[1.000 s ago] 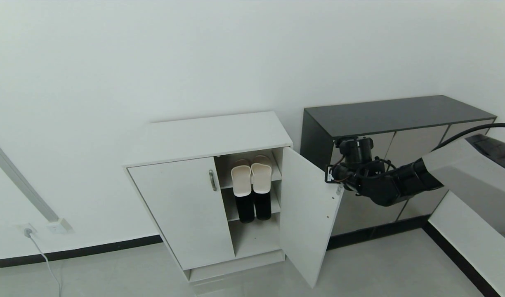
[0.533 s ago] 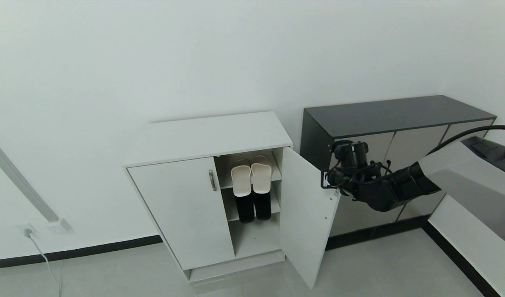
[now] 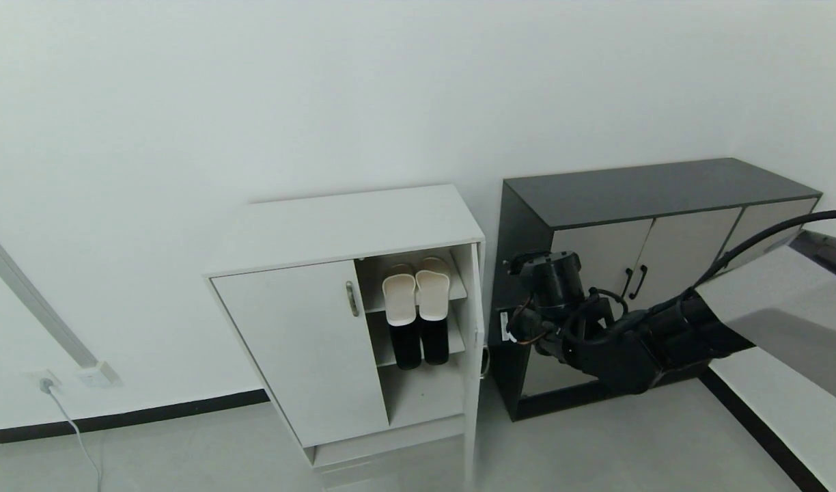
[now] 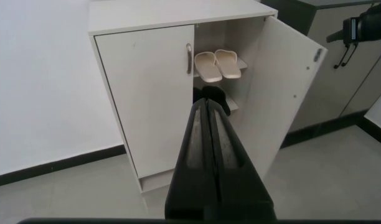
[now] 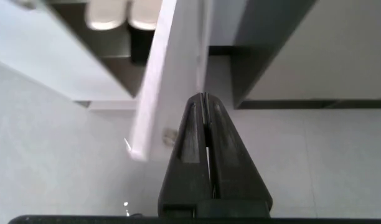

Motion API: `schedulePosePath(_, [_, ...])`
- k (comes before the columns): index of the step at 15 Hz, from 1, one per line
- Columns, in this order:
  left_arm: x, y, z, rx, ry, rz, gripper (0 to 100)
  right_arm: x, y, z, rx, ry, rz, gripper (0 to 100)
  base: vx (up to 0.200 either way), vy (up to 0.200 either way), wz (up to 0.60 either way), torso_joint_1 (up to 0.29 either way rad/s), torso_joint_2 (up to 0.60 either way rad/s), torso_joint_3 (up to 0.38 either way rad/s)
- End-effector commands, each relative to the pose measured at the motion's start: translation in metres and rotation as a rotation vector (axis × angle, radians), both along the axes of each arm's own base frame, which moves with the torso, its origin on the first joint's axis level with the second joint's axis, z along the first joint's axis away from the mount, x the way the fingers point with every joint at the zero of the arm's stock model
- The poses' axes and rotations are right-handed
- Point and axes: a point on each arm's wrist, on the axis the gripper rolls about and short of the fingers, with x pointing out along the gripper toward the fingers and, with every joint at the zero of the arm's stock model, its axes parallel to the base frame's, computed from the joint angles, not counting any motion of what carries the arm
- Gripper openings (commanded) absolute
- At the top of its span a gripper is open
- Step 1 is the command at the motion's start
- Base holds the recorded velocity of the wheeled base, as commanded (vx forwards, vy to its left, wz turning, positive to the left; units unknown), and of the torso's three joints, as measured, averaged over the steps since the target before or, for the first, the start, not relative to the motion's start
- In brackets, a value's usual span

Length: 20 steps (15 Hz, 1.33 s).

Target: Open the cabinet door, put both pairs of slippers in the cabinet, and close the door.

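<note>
Your right gripper [image 5: 205,102], fingers together, has pushed the cabinet door [image 3: 471,355] from wide open to half shut; slippers [image 3: 416,301] are shelved, closing remains.

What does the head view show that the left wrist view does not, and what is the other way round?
Head view, not left wrist: the wall socket with its cable. Left wrist, not head: the left gripper, shut. Both: the cabinet, its open door, the white slippers above the black slippers, the right gripper near the door, and the dark sideboard.
</note>
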Motion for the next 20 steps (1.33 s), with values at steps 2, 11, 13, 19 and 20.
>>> schedulePosePath(2, [0.000, 0.000, 0.000, 0.000, 0.001, 0.000, 0, -0.020, 0.004, 0.011, 0.017, -0.031, 0.045, 0, 0.000, 0.000, 0.00, 0.000, 0.00, 0.000])
schedulePosePath(11, [0.000, 0.000, 0.000, -0.002, 0.001, 0.000, 0, -0.039, 0.009, -0.003, -0.004, -0.020, 0.092, 0, 0.000, 0.000, 0.07, 0.000, 0.00, 0.000])
schedulePosePath(13, [0.000, 0.000, 0.000, 0.000, 0.001, 0.000, 0, -0.043, 0.010, -0.006, -0.012, -0.026, 0.112, 0, 0.000, 0.000, 0.60, -0.007, 0.00, 0.002])
schedulePosePath(19, [0.000, 0.000, 0.000, 0.000, 0.001, 0.000, 0, -0.043, 0.011, -0.006, 0.008, -0.039, 0.136, 0, 0.000, 0.000, 0.10, 0.000, 0.00, 0.001])
schedulePosePath(20, [0.000, 0.000, 0.000, 0.000, 0.001, 0.000, 0, -0.044, 0.010, -0.009, 0.007, -0.027, 0.151, 0, 0.000, 0.000, 0.00, 0.000, 0.00, 0.000])
